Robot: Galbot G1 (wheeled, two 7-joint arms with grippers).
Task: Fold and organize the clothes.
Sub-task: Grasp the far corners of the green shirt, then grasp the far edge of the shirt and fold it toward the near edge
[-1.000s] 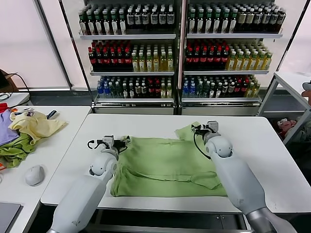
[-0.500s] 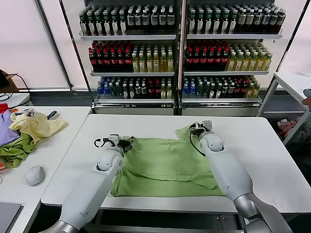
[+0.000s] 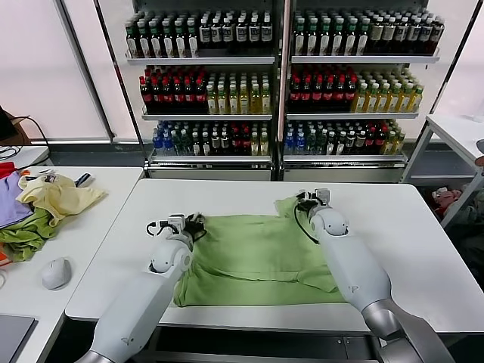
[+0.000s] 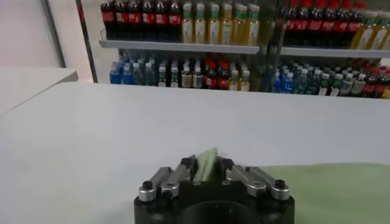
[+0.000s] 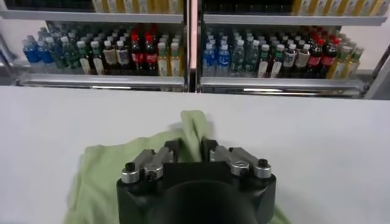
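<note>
Head view: light sage-green shirt (image 3: 253, 253) spread flat across the middle of the white table (image 3: 423, 227), one sleeve flap raised at its far right corner. Left gripper (image 3: 189, 224) low at the shirt's far left corner, touching the cloth. Right gripper (image 3: 310, 200) at the far right corner, on the raised flap. Both arms stretched forward over the garment's side edges. Shelves of bottled drinks (image 3: 280, 83) behind the table. Side table on the left with a pale yellow garment (image 3: 57, 195), a darker olive-green garment (image 3: 23, 233) and a computer mouse (image 3: 55, 273).

Left wrist view: left gripper (image 4: 206, 170) with jaws nearly closed, pinching a thin upright fold of the shirt (image 4: 329, 189) between the fingers; rest of the cloth flat on the table beside it.

Right wrist view: right gripper (image 5: 190, 152) with jaws narrowly parted, clamped on a standing ridge of the shirt (image 5: 100, 167), the fabric bunched and rising between the fingers.
</note>
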